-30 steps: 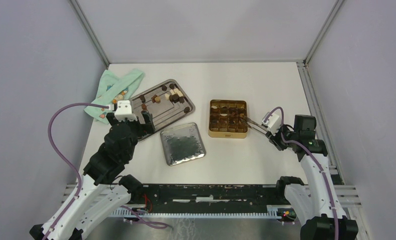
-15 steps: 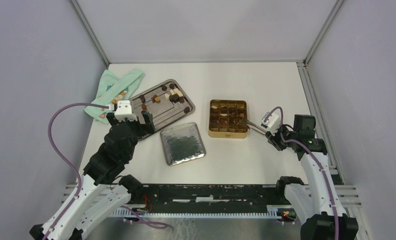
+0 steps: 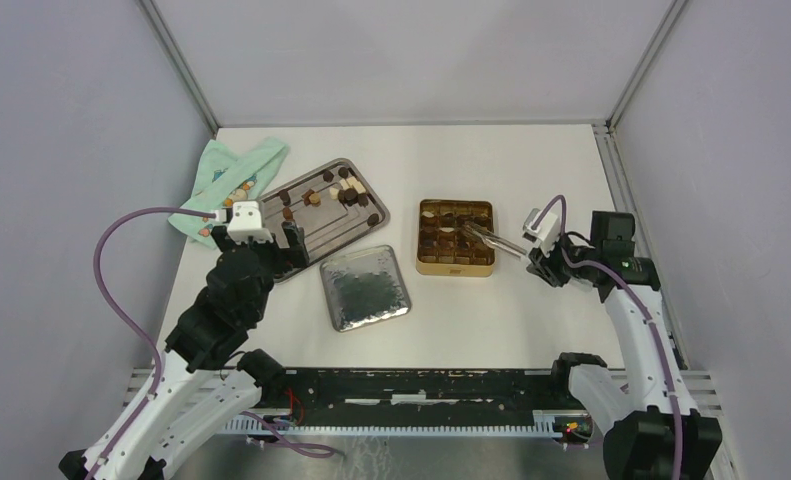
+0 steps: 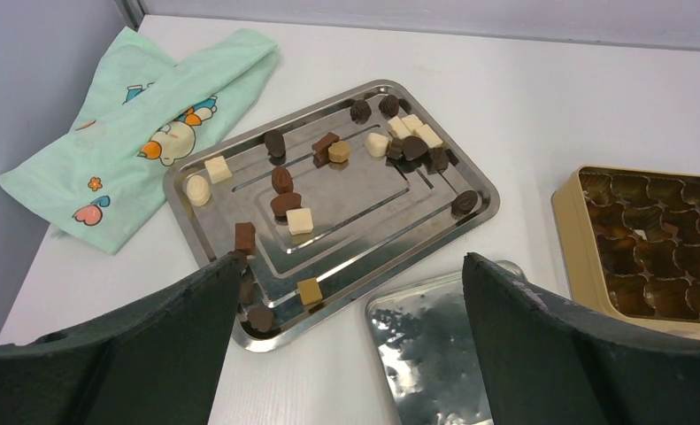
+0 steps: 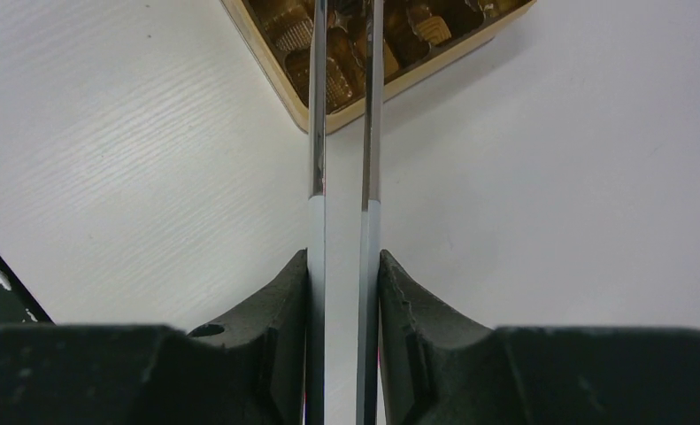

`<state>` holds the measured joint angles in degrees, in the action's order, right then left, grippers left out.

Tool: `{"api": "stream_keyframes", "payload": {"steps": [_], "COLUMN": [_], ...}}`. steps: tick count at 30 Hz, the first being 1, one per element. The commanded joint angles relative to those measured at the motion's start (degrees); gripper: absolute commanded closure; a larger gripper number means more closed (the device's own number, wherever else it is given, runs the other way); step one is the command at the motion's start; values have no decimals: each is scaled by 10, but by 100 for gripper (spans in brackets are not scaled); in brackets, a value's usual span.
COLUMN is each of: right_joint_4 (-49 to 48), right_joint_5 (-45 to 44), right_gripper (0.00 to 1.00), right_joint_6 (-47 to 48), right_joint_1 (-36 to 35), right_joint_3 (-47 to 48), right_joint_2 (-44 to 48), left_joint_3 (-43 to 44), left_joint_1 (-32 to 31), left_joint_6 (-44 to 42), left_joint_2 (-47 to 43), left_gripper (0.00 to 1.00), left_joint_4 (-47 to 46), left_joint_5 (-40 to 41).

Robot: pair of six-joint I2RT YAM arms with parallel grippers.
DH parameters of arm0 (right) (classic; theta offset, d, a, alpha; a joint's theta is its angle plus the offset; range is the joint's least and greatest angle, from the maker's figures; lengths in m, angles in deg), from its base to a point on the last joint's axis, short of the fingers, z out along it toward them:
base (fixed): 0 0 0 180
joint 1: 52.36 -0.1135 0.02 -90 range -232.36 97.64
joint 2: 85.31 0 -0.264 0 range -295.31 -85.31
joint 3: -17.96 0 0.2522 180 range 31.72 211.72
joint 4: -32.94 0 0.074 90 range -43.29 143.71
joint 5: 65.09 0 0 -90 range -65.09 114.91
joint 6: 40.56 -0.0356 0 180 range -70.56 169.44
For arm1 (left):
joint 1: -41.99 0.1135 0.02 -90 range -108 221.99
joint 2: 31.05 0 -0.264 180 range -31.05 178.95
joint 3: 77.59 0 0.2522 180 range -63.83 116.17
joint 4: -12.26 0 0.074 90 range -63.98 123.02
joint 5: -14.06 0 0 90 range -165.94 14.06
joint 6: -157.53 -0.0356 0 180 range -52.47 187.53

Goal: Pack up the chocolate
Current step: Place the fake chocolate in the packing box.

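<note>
We saw most of the chocolate [image 4: 282, 180] scattered on the steel tray [image 4: 364, 208] at the left of the tabletop [image 3: 471, 160], with dark, tan and cream pieces mixed together. More pieces sat in the cups of the gold tin [image 3: 456, 268], well to the tray's right. The left tool [image 4: 346, 274] hung over the tray's near edge, jaws spread wide and holding nothing. The right tool [image 5: 343, 266] was pinching a pair of tongs [image 5: 318, 133], whose thin blades reached across the tin's right wall and over its cups. The tips were perhaps closed on a piece, but we could not tell. A silver lid [image 3: 366, 285] lay near the tray, between it and the tin. A green cloth [image 4: 151, 115] lay just beside the tray's far left.
</note>
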<state>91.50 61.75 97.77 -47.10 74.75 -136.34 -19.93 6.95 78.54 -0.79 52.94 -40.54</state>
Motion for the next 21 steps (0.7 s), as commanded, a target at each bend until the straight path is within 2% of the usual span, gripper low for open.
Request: {"api": "stream_keyframes", "payload": {"steps": [1, 6, 12, 21], "right_joint_4": [-14, -46, -112, -146], "right_joint_5": [67, 73, 25, -62], "right_gripper": [66, 66, 66, 66], "right_joint_6": [9, -17, -70, -97], "right_joint_1": [-4, -48, -185, -372], "right_joint_3": [52, 80, 128, 263], "right_joint_2": [-32, -68, -131, -305], "left_joint_3": [3, 3, 3, 3], "left_joint_1": [4, 4, 4, 4], "left_joint_6": [-22, -21, -21, -20], "left_joint_2": [-6, -8, -9, -11], "left_gripper": [1, 1, 1, 1], "left_joint_4": [-16, -16, -16, -15], "left_joint_5": [-8, -7, -7, -3]}}
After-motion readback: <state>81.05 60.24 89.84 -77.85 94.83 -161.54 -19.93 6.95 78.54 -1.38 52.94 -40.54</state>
